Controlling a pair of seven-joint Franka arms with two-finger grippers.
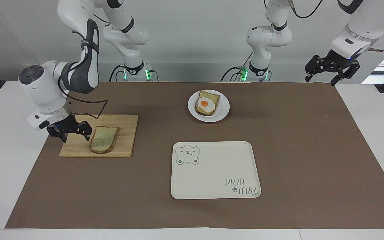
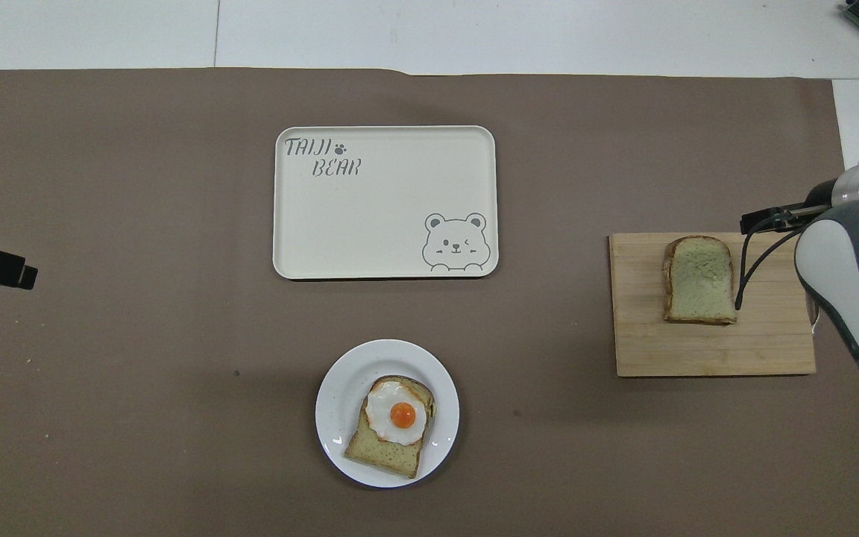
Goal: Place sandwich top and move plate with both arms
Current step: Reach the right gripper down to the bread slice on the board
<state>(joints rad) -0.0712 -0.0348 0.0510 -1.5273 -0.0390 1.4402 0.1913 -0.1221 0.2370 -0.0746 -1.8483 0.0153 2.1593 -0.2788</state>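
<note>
The right end effector (image 1: 69,134) hangs low over the wooden cutting board (image 1: 125,133), at the end of the board that lies toward the right arm's end of the table, just beside the sandwich top (image 1: 104,139) and not touching it; its fingers stand apart and hold nothing. The sandwich top lies flat on the board, a plain speckled slice with a brown crust. In the overhead view the right arm's white and grey links cover the board's outer edge, and a black cable loops down close to the slice (image 2: 699,279). The plate (image 1: 222,110) sits on the brown mat nearer to the robots than the cream tray (image 1: 218,166), about midway between the two arms' bases, and carries a bread slice with a fried egg (image 1: 205,104) on top. The tray, printed with a bear drawing, lies flat, well apart from the board. The left end effector (image 1: 332,68) waits in the air over the mat's side edge at the left arm's end of the table, its fingers spread and empty.
</note>
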